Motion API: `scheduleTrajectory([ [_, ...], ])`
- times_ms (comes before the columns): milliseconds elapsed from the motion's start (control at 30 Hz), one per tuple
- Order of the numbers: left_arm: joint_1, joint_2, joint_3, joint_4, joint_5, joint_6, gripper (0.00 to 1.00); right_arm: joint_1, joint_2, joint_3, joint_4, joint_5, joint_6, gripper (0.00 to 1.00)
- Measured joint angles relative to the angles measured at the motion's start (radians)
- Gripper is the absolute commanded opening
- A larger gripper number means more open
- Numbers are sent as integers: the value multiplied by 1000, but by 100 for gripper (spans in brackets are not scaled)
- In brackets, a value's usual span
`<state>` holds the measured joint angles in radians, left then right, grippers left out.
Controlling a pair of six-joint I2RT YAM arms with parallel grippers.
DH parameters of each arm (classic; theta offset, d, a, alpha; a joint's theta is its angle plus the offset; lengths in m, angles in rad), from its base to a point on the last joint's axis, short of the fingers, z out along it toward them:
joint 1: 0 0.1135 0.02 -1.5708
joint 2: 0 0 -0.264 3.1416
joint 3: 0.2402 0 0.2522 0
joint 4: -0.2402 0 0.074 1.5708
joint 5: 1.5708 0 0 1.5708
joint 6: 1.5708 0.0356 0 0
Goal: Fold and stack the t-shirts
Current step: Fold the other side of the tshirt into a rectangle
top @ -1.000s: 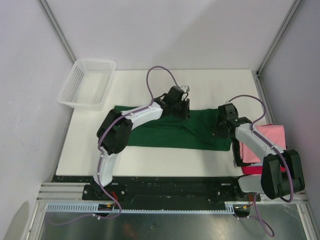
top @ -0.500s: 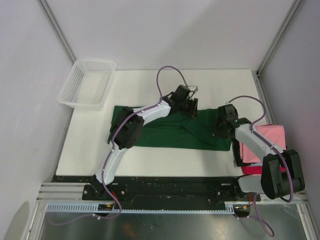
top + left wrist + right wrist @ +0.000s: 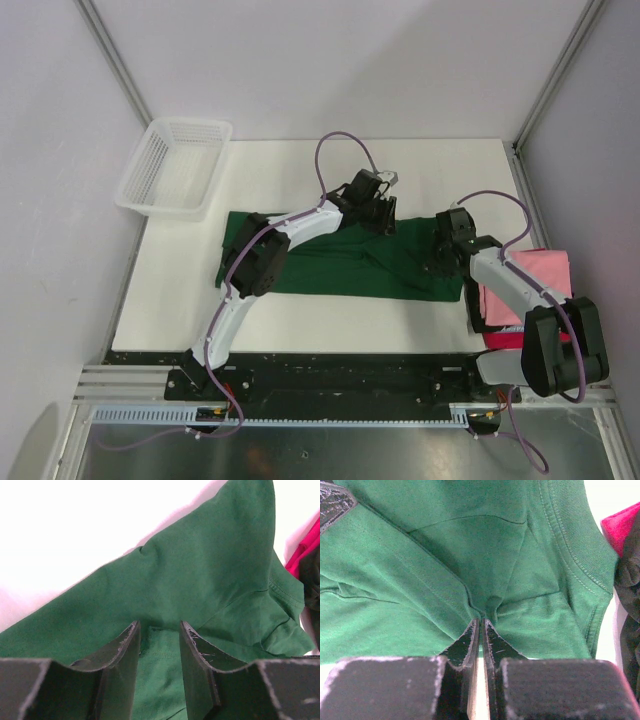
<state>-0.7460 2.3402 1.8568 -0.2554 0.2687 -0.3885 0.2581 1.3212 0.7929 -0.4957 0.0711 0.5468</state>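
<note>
Top external, green t-shirt: lies flat across the middle of the white table, its long axis running left to right and its right end reaching almost to the folded stack.
Top external, stack: a folded pink t-shirt rests on a red t-shirt at the table's right edge, partly under the right arm.
Top external, basket: the white mesh basket sits at the far left corner, well apart from the cloth.
Top external, arms: the left gripper is over the far edge of the green cloth, near its middle. The right gripper is at the right end, towards the near edge.
Left wrist, claw: the jaws stand apart. Green cloth with a seam shows in the gap just beyond the fingers, and nothing looks pinched.
Left wrist, cloth: the green t-shirt stretches ahead and to the right of the claw, with bare table beyond it and a strip of the red t-shirt at the right margin.
Right wrist, claw: the right gripper is clamped tight on a pucker of the green t-shirt, and creases radiate from its tips.
Right wrist, surroundings: the ribbed sleeve hem curves off to the right, and the red t-shirt lies just beyond it.
Key relation: I judge the left claw, directly above the far edge, must drop and close there. With the right end already held, a fold could then run across the long axis.
</note>
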Motion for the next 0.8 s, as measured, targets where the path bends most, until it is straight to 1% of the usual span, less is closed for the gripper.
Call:
scheduleTrajectory([
  [67, 0, 0, -2, 0, -1, 5, 40, 0, 2, 0, 0, 0, 0, 7],
  [167, 0, 0, -5, 0, 0, 6, 37, 0, 4, 0, 0, 0, 0, 7],
  [333, 0, 1, -12, 0, -1, 6, 27, 0, 4, 0, 0, 0, 0, 7],
  [433, 0, 0, -21, 1, -1, 6, 19, 0, 4, 0, 0, 0, 0, 7],
  [567, 0, 0, -53, 4, -3, 7, 3, 0, 4, 0, 0, 0, 0, 7],
  [633, 0, 0, -74, 15, -4, 5, 1, 0, 4, 0, 0, 0, 0, 7],
  [800, -1, -45, -132, 21, -27, 5, 0, 0, 4, 0, 2, 0, 0, 7],
])
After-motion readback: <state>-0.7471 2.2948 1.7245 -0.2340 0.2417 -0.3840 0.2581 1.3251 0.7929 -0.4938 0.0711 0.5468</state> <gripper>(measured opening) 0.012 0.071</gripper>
